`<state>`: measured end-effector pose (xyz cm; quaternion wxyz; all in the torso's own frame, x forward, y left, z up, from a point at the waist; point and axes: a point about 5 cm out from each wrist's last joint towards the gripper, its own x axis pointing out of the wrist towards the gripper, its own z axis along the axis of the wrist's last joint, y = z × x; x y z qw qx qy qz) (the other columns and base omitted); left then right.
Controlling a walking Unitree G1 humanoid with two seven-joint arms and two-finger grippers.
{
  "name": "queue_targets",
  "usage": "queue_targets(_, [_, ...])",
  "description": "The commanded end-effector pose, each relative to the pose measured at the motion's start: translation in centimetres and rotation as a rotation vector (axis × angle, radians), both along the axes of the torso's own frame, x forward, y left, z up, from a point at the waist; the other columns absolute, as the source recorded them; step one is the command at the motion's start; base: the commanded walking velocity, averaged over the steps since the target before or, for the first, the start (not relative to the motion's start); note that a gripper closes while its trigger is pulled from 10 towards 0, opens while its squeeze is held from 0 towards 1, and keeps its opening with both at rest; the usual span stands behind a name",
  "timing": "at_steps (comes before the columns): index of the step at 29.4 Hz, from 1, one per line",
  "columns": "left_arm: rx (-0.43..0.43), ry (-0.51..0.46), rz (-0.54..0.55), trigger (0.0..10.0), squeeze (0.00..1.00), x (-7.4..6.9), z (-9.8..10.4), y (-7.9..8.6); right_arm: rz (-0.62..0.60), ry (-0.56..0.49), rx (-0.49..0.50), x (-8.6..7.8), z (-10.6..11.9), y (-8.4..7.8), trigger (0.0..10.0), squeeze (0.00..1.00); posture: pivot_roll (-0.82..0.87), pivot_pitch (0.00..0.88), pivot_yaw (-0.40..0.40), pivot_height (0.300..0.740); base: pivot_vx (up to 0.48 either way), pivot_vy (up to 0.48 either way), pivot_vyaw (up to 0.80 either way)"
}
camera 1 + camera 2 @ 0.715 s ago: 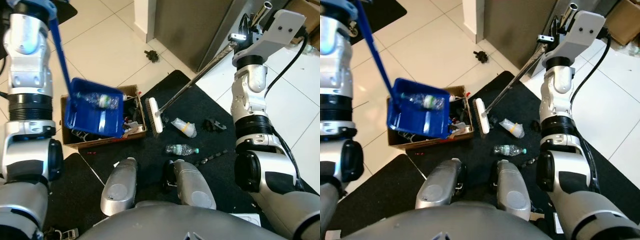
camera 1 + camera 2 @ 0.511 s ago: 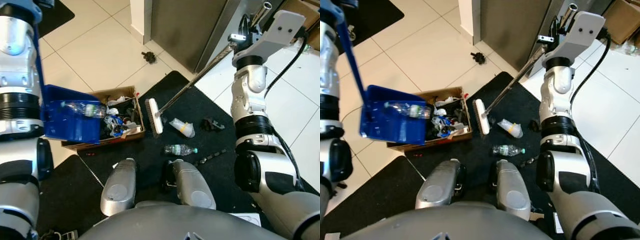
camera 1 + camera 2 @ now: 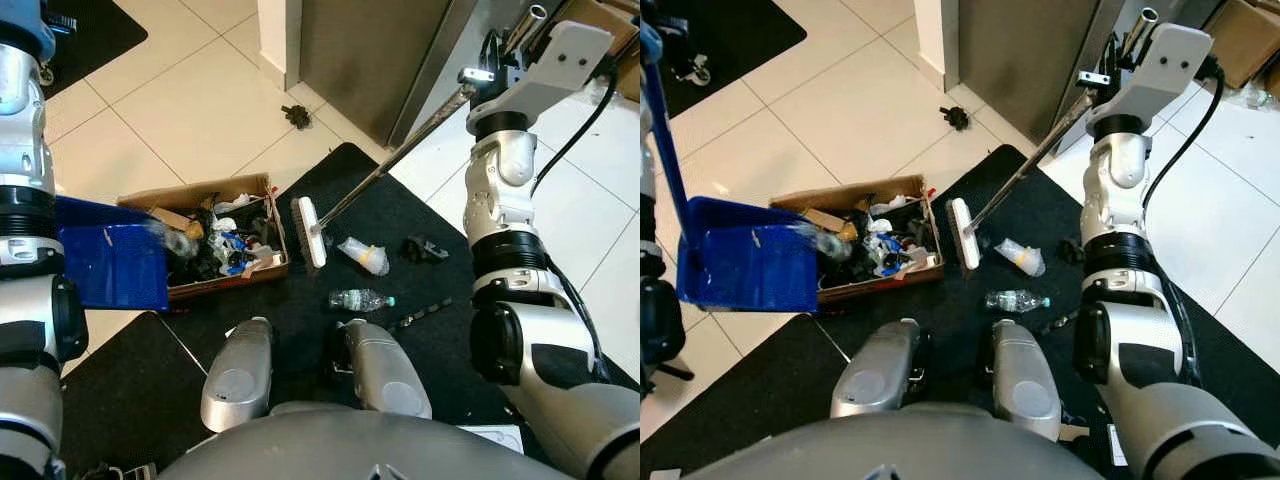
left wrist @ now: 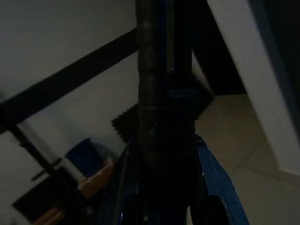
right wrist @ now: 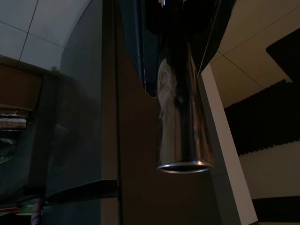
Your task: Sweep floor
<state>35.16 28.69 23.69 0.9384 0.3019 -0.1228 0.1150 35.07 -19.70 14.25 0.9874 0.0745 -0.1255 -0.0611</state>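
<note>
Altogether, one blue dustpan (image 3: 740, 265) held by the left gripper (image 4: 164, 206), one broom (image 3: 310, 230) clamped by the right gripper (image 5: 180, 28), one cardboard box (image 3: 215, 190), one bottle on the mat (image 3: 420, 300).

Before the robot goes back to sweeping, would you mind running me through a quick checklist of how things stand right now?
1. Dustpan emptied: the blue dustpan sits beside the cardboard box, its mouth toward it; a blurred bottle at its mouth. Cannot tell.
2. Left gripper holds the dustpan handle: grip is off frame. Cannot tell.
3. Right gripper holds the broom handle: ok.
4. Broom head on the black mat, beside the box: ok.
5. Litter still to sweep: crumpled plastic, a plastic bottle and a dark scrap on the mat; not ok.
6. Dark debris lies on the white tiles: not ok.
</note>
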Motion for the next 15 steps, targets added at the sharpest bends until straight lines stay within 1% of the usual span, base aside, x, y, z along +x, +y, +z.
queue_targets(1, [0.100, -0.067, 0.055, 10.0, 0.00, -0.4, 2.1, 1.1, -0.011, -0.034, 0.006, 0.1, 0.7, -0.2, 10.0, 0.00, 0.17, 0.000, -0.012, 0.740, 0.000, 0.000, 0.00])
queue_targets(3, [0.084, -0.107, 0.073, 10.0, 0.00, -0.5, 2.6, 1.4, -0.012, -0.032, 0.005, 0.1, 0.7, -0.3, 10.0, 0.00, 0.17, 0.000, -0.012, 0.740, 0.000, 0.000, 0.00])
queue_targets(4, [0.084, -0.107, 0.073, 10.0, 0.00, -0.5, 2.6, 1.4, -0.012, -0.032, 0.005, 0.1, 0.7, -0.3, 10.0, 0.00, 0.17, 0.000, -0.012, 0.740, 0.000, 0.000, 0.00])
queue_targets(6, [0.056, -0.141, 0.056, 10.0, 0.00, -0.5, 3.0, 1.2, -0.014, -0.032, 0.005, 0.0, 0.7, -0.4, 10.0, 0.00, 0.16, 0.000, -0.011, 0.740, 0.000, 0.000, 0.00])
queue_targets(9, [-0.016, -0.179, -0.036, 10.0, 0.00, -0.4, 3.1, 0.0, -0.014, -0.034, 0.004, 0.1, 0.8, -0.4, 10.0, 0.00, 0.16, 0.000, -0.012, 0.740, 0.000, 0.000, 0.00])
queue_targets(12, [-0.103, -0.189, -0.137, 10.0, 0.00, -0.3, 2.9, -1.6, -0.015, -0.039, 0.001, 0.2, 0.9, -0.4, 10.0, 0.00, 0.16, 0.000, -0.011, 0.740, 0.000, 0.000, 0.00])
queue_targets(14, [-0.119, -0.189, -0.157, 10.0, 0.00, -0.3, 2.8, -1.9, -0.016, -0.040, 0.000, 0.2, 1.0, -0.4, 10.0, 0.00, 0.16, 0.000, -0.011, 0.740, 0.000, 0.000, 0.00])
queue_targets(15, [-0.197, -0.179, -0.239, 10.0, 0.00, -0.3, 2.3, -3.4, -0.021, -0.050, -0.026, 0.2, 1.3, -0.7, 10.0, 0.00, 0.16, 0.000, -0.010, 0.740, 0.000, 0.000, 0.00])
